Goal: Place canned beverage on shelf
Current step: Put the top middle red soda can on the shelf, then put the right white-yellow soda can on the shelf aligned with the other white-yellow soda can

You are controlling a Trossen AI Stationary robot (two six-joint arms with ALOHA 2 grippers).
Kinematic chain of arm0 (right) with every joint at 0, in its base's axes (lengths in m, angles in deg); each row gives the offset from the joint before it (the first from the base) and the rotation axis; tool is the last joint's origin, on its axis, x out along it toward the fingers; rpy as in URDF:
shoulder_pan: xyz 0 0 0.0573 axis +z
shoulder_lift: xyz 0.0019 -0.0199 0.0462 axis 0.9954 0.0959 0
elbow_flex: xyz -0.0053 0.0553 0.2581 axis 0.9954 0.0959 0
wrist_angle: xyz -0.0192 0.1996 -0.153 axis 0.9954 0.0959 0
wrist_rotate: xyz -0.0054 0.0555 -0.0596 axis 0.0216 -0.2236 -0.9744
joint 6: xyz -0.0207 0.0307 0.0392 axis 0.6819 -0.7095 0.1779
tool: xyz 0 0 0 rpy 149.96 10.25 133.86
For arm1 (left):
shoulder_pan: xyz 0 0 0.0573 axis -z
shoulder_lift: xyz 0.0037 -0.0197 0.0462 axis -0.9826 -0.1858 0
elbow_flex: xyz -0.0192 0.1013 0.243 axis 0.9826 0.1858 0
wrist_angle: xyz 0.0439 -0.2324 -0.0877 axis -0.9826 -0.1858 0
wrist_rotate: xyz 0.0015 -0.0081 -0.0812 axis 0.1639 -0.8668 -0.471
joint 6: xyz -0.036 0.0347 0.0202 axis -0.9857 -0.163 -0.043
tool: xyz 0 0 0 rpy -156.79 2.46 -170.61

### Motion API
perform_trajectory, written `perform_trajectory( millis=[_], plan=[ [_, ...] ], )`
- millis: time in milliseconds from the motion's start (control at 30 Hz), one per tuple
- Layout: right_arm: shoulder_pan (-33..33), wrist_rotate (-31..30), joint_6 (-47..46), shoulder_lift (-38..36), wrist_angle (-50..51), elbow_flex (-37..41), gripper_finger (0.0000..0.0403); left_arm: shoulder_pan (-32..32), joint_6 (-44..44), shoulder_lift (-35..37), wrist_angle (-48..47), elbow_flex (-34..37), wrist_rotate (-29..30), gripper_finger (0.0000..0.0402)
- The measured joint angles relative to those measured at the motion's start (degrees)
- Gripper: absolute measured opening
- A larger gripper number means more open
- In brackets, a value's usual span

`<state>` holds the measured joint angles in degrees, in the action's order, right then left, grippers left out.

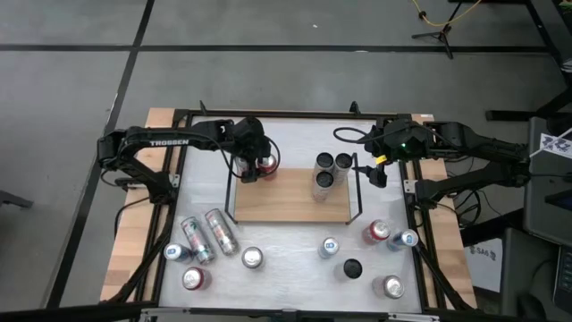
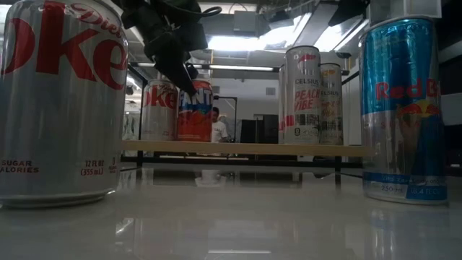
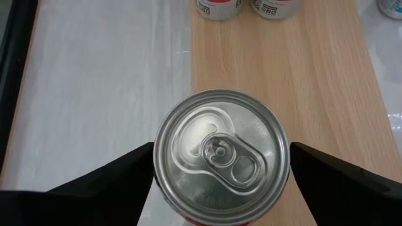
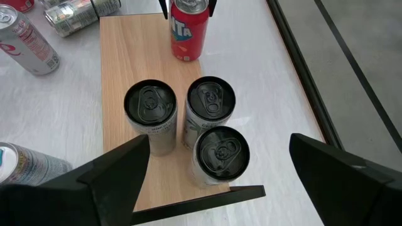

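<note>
Straddling Fanta can, left end effector open.

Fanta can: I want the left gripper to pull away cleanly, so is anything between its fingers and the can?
Nothing visible: the left gripper straddles the Fanta can on the shelf, fingers clear.

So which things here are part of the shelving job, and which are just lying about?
In the job:
- shelf
- Fanta can, standing on the shelf
- left gripper, open around it

Lying about:
- four cans already shelved
- loose cans on the table
- right gripper, waiting, open
</note>
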<state>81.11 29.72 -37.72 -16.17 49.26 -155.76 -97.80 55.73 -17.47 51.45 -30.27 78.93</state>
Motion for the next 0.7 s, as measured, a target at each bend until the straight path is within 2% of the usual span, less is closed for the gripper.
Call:
perform_trajectory(
  millis=[467,700],
  plan=[
    [0.0,0.0,0.0,0.0,0.0,0.0,0.0379,-0.5,0.0,4.4,4.4,0.0,0.2,0.0352],
    [0.0,0.0,0.0,0.0,0.0,0.0,0.0379,-3.0,0.0,12.9,6.4,0.0,0.3,0.0352]
  ],
)
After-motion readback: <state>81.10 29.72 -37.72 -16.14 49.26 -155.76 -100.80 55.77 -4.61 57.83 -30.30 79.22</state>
